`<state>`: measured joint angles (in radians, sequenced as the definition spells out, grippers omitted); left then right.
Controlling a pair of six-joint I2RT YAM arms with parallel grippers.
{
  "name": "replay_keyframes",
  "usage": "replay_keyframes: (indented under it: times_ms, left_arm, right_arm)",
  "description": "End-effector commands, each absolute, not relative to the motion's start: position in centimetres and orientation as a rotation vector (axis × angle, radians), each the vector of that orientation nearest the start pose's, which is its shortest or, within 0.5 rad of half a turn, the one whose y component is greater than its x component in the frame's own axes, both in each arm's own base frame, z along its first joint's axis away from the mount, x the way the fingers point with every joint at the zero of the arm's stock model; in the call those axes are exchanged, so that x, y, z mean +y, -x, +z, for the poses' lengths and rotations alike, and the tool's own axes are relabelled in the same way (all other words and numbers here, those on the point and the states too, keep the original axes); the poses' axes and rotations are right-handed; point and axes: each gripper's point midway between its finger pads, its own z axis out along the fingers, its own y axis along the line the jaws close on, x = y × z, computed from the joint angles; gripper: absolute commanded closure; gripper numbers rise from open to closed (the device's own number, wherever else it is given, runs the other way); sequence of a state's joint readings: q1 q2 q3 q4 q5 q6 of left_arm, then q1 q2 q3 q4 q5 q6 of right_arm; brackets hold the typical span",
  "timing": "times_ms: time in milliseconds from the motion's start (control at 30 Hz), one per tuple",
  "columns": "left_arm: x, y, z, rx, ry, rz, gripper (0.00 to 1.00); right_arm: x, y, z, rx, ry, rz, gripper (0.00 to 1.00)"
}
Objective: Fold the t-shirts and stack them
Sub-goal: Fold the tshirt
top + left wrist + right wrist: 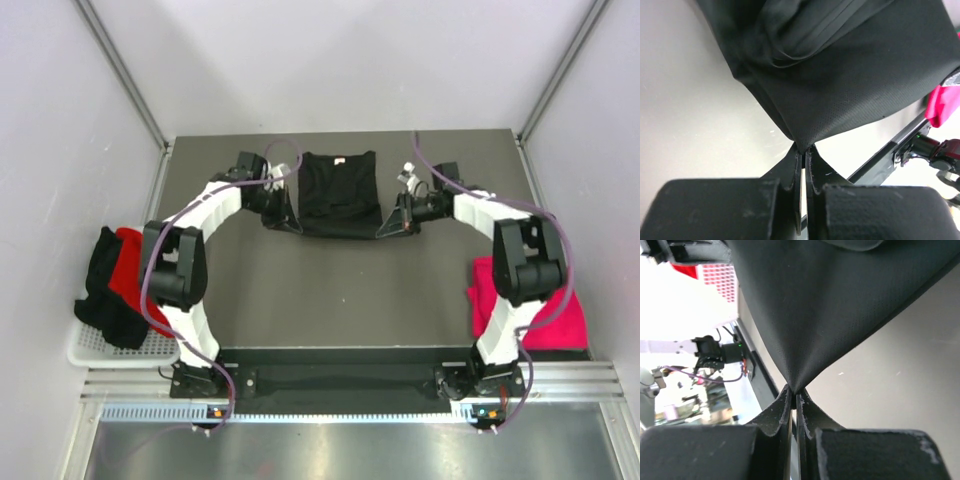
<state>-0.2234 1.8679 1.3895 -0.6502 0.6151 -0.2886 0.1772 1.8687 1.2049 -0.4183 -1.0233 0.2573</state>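
A black t-shirt (340, 190) with a small white tag at the collar lies at the far middle of the table, its near edge lifted. My left gripper (283, 212) is shut on its near left corner (805, 135). My right gripper (398, 222) is shut on its near right corner (795, 375). The cloth hangs taut between the two. A pink-magenta t-shirt (545, 300) lies at the table's right edge. A black and a red t-shirt (115, 280) sit heaped in a white wire basket (95, 345) at the left.
The table is grey, with walls on three sides. A black bar (345, 378) runs along the near edge between the arm bases. The pink shirt also shows in the left wrist view (942, 100), and the basket in the right wrist view (715, 282).
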Motion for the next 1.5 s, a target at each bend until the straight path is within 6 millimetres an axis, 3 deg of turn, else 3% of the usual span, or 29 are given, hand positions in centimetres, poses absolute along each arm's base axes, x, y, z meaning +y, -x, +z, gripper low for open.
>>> replay_keyframes:
  times_ms: [0,133,367,533,667,700,767,800,833,867,900,967,1000,1067,1100,1133,1167,1200,1233,1267,1300,1333,1367,1400,1467]
  left_arm:
    - [-19.7,-37.1,15.1,2.561,-0.186,-0.962,1.0]
    - [-20.0,-36.1,16.7,2.515,-0.222,-0.956,1.0]
    - [-19.9,-34.7,18.3,2.466,-0.24,-0.971,1.0]
    - [-19.8,-34.2,17.5,2.479,-0.235,-0.976,1.0]
    - [-19.9,-35.4,16.2,2.504,-0.241,-0.958,1.0]
    - [-19.8,-36.3,16.4,2.493,-0.243,-0.932,1.0]
    - [-19.8,-37.5,15.3,2.513,-0.259,-0.901,1.0]
    - [-20.0,-38.5,16.1,2.489,-0.278,-0.894,1.0]
    - [-19.8,-39.3,16.0,2.485,-0.279,-0.869,1.0]
    - [-19.9,-40.0,15.1,2.501,-0.28,-0.862,1.0]
    - [-20.1,-41.3,16.2,2.465,-0.298,-0.851,1.0]
    - [-20.3,-42.9,15.0,2.477,-0.313,-0.828,1.0]
    - [-20.5,-44.4,16.2,2.439,-0.329,-0.818,1.0]
    - [-20.5,-46.4,14.8,2.442,-0.334,-0.794,1.0]
    - [-20.7,-48.0,16.2,2.393,-0.344,-0.777,1.0]
    - [-20.6,-48.9,16.2,2.385,-0.343,-0.762,1.0]
    - [-20.4,-50.0,14.7,2.404,-0.341,-0.738,1.0]
    - [-20.4,-51.5,15.9,2.356,-0.348,-0.72,1.0]
    - [-20.2,-52.3,15.7,2.349,-0.342,-0.707,1.0]
    - [-20.0,-53.2,14.3,2.367,-0.326,-0.689,1.0]
    - [-20.0,-54.3,14.9,2.338,-0.322,-0.678,1.0]
    - [-19.9,-55.0,14.7,2.325,-0.323,-0.668,1.0]
    - [-19.7,-55.7,13.3,2.337,-0.322,-0.654,1.0]
    - [-19.5,-56.6,13.3,2.319,-0.317,-0.62,1.0]
    - [-19.2,-58.0,11.7,2.312,-0.322,-0.592,1.0]
  right_arm:
    - [20.5,-32.9,15.4,2.362,0.316,1.484,1.0]
    - [20.1,-31.5,17.3,2.317,0.34,1.455,1.0]
    - [19.8,-30.1,18.0,2.286,0.339,1.427,1.0]
    - [19.7,-30.0,18.3,2.266,0.363,1.404,1.0]
    - [19.6,-31.4,17.2,2.277,0.378,1.387,1.0]
    - [19.7,-32.1,17.5,2.27,0.392,1.376,1.0]
    - [19.7,-33.3,16.0,2.296,0.419,1.359,1.0]
    - [19.7,-34.5,16.6,2.289,0.437,1.333,1.0]
    - [19.7,-35.3,15.4,2.308,0.446,1.331,1.0]
    - [19.8,-35.9,15.4,2.312,0.45,1.325,1.0]
    - [19.8,-37.4,16.3,2.278,0.472,1.298,1.0]
    - [19.8,-39.6,15.7,2.253,0.499,1.241,1.0]
    - [19.9,-41.2,16.7,2.21,0.521,1.21,1.0]
    - [19.8,-43.4,15.6,2.213,0.506,1.188,1.0]
    - [20.0,-45.0,16.9,2.174,0.515,1.18,1.0]
    - [19.9,-46.2,15.2,2.203,0.488,1.191,1.0]
    - [19.9,-47.3,15.2,2.192,0.48,1.18,1.0]
    - [20.0,-48.8,16.1,2.16,0.472,1.176,1.0]
    - [19.9,-49.9,14.4,2.185,0.444,1.184,1.0]
    - [19.9,-50.7,14.1,2.183,0.433,1.182,1.0]
    - [20.1,-52.0,15.1,2.146,0.435,1.179,1.0]
    - [20.2,-52.7,13.7,2.16,0.425,1.185,1.0]
    - [20.3,-53.2,13.4,2.153,0.428,1.18,0.99]
    - [20.2,-54.0,13.7,2.132,0.428,1.168,0.99]
    - [20.3,-54.8,12.2,2.144,0.416,1.177,0.99]
